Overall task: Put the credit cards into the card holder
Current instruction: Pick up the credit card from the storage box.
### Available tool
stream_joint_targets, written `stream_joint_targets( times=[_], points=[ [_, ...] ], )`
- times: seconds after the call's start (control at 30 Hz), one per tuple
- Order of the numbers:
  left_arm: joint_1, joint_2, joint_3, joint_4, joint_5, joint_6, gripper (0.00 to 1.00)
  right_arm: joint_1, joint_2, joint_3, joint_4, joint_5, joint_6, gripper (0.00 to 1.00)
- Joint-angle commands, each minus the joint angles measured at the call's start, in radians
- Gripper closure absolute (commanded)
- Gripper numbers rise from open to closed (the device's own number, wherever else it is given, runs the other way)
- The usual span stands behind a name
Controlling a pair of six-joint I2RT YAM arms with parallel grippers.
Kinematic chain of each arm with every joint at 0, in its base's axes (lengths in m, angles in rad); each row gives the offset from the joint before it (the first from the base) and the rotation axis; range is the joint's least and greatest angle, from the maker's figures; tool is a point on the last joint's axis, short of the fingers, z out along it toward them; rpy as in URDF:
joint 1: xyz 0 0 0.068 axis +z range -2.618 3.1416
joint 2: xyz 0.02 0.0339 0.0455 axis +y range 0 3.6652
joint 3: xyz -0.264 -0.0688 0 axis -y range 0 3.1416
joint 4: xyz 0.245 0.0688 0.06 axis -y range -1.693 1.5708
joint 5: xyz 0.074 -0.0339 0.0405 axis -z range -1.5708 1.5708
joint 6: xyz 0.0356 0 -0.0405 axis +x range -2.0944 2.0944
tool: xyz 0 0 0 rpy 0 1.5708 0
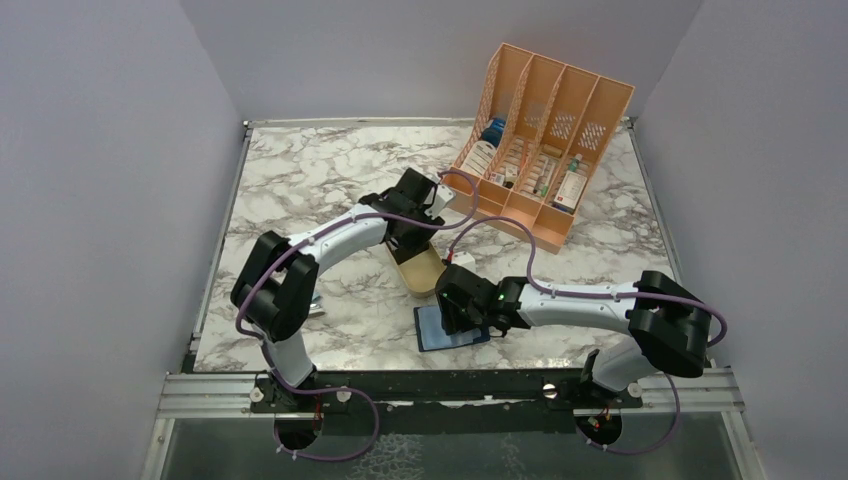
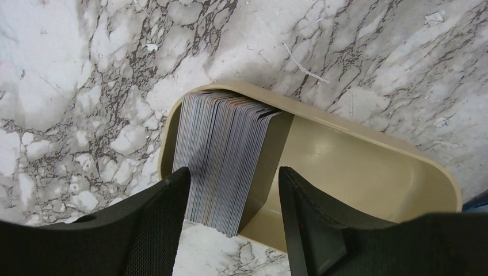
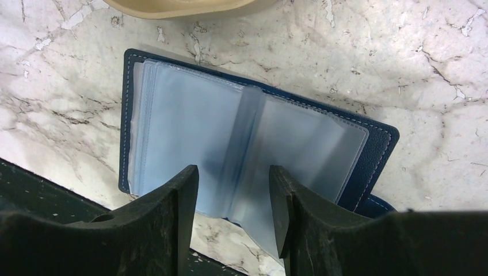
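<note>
The credit cards (image 2: 221, 155) stand on edge as a thick greyish stack at one end of a gold tin (image 2: 357, 167). My left gripper (image 2: 233, 175) is open and straddles the stack: the left fingertip sits close against its side, and the right one is apart from it. The card holder (image 3: 377, 149) lies open on the marble, navy cover down, with its clear sleeve pages (image 3: 190, 126) fanned upward. My right gripper (image 3: 233, 172) hangs open just above it, one raised sleeve page between the fingers. From above, the left gripper (image 1: 418, 240) covers the tin (image 1: 425, 272), and the right gripper (image 1: 462, 315) is over the card holder (image 1: 440, 335).
A peach-orange slotted rack (image 1: 545, 140) holding small items stands at the back right. The tin's rim (image 3: 178, 6) lies just beyond the card holder. The black base rail (image 1: 450, 385) runs along the table's near edge, close in front of the card holder.
</note>
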Motion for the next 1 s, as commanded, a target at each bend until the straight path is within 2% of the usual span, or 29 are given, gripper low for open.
stream_joint_targets(
  times=[0.0,0.23,0.57,0.77,0.97],
  points=[
    [-0.009,0.034,-0.003,0.023,-0.06,0.021,0.4,0.003,-0.024,-0.001,0.005,0.007,-0.018,0.51],
    [-0.009,0.022,0.013,0.021,-0.15,0.029,0.51,0.002,-0.037,0.007,-0.008,0.004,-0.021,0.51],
    [-0.015,0.048,0.012,0.023,-0.118,0.034,0.73,0.002,-0.058,-0.017,-0.009,-0.005,-0.015,0.51],
    [-0.023,0.031,0.019,0.021,-0.133,0.041,0.82,0.002,-0.063,-0.018,-0.013,-0.007,-0.017,0.51],
    [-0.04,0.024,0.064,-0.003,-0.159,0.051,0.99,0.002,-0.08,-0.024,-0.001,-0.027,-0.027,0.51]
  ],
)
